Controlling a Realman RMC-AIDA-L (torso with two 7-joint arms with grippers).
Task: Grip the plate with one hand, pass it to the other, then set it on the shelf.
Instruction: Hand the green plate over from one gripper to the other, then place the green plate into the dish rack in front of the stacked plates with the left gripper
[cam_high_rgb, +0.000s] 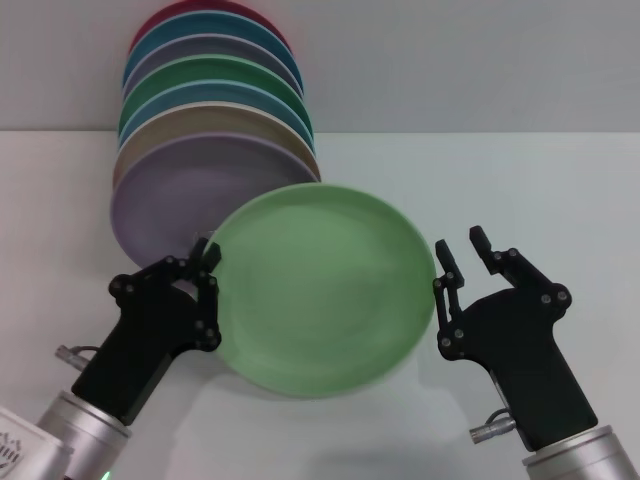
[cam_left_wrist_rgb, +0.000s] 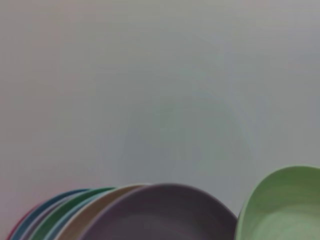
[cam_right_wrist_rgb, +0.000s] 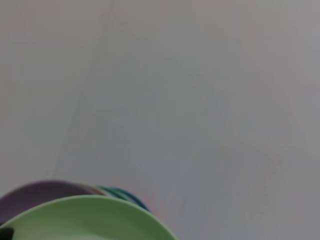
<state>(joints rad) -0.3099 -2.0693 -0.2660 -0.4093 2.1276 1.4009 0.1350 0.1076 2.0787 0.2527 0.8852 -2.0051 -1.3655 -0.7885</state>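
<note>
White bench (cam_high_rgb: 560, 190) fills the scene, with a pale wall behind it. At the far left a row of overlapping plates is seen leaning one behind another: a lavender plate (cam_high_rgb: 165, 195) at the front, then tan, blue, dark green and further colours up to a red one (cam_high_rgb: 200, 12) at the back. The rack that carries them is hidden by the plates.

The plate (cam_high_rgb: 325, 290), light mint green, is held up off the bench between the two arms, its face tilted toward the head camera and its upper left edge overlapping the lavender plate in that view. The left tool (cam_high_rgb: 205, 265) is closed on the plate's left rim, its fingers pinched narrowly over the edge. The right tool (cam_high_rgb: 465, 255) is placed just beside the plate's right rim, its fingers partly open and nothing gripped between them.

In the left wrist view the plate (cam_left_wrist_rgb: 285, 210) is seen beside the lavender plate (cam_left_wrist_rgb: 165, 215). In the right wrist view the plate's rim (cam_right_wrist_rgb: 90, 215) is seen in front of the row.
</note>
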